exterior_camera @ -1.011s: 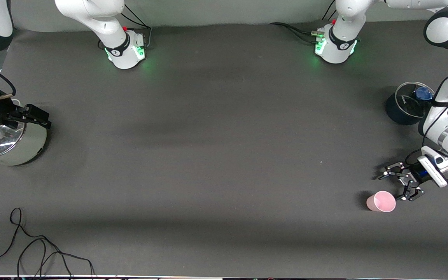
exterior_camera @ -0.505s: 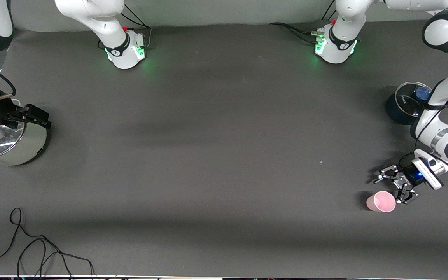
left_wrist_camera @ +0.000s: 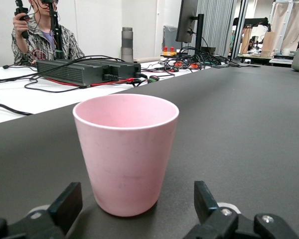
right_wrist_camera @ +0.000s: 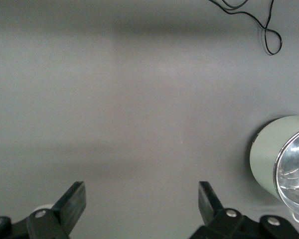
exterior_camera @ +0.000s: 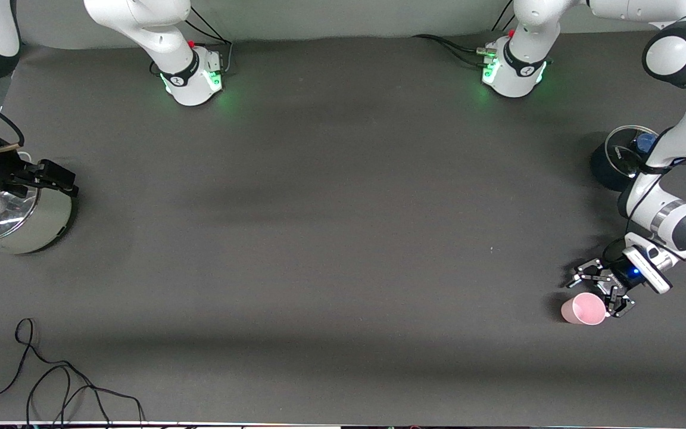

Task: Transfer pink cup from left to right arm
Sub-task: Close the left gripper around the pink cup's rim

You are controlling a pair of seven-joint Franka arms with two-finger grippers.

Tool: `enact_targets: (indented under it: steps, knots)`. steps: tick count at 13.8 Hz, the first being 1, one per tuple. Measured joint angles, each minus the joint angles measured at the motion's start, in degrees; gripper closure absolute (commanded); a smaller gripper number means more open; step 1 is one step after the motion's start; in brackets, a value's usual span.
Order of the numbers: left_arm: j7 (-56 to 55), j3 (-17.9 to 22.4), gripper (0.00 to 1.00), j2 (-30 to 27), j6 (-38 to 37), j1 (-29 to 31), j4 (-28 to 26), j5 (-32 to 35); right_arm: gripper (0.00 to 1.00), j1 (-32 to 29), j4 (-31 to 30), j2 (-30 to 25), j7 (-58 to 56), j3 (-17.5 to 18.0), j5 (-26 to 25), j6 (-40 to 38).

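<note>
The pink cup (exterior_camera: 583,310) stands upright on the dark table near the left arm's end. In the left wrist view the pink cup (left_wrist_camera: 125,149) fills the middle. My left gripper (exterior_camera: 596,298) is low at the table beside the cup, open. Its two black fingers (left_wrist_camera: 65,206) flank the cup's base with a gap on each side and do not touch it. My right gripper (exterior_camera: 57,179) waits open over a pale pot at the right arm's end. The right wrist view shows my right gripper (right_wrist_camera: 142,199) with only bare table between its fingers.
A pale green pot with a glass lid (exterior_camera: 39,223) sits at the right arm's end. A dark pot with a glass lid (exterior_camera: 614,161) stands at the left arm's end, farther from the front camera than the cup. A black cable (exterior_camera: 51,381) loops near the front edge.
My left gripper has moved toward the cup, so its open fingers now stand on either side of it. The cup and the right arm have not moved.
</note>
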Motion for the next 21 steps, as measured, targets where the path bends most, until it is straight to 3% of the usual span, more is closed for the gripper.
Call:
enact_targets:
  steps: [4, 8, 10, 16, 21]
  knots:
    - [0.05, -0.02, 0.01, 0.01, 1.44, -1.15, 0.09, -1.30, 0.00, 0.00, 0.00, 0.00, 0.00, 0.00, 0.00, 0.00]
    - [0.10, -0.03, 0.32, 0.02, 1.74, -2.14, 0.14, -2.40, 0.00, 0.00, 0.00, 0.00, 0.00, 0.00, 0.00, 0.00]
    - [0.11, -0.02, 0.42, 0.02, 1.75, -2.15, 0.16, -2.51, 0.00, 0.00, 0.00, 0.00, 0.00, 0.00, 0.00, 0.00]
    - [-0.05, -0.24, 0.45, 0.00, 1.75, -2.10, 1.02, -3.49, 0.00, -0.01, 0.00, 0.00, 0.00, 0.00, 0.00, -0.96]
    - [-4.30, -3.74, 0.45, -0.65, 3.90, -1.93, 2.31, -4.07, 0.00, -0.02, 0.00, 0.00, 0.00, 0.00, 0.00, -1.05]
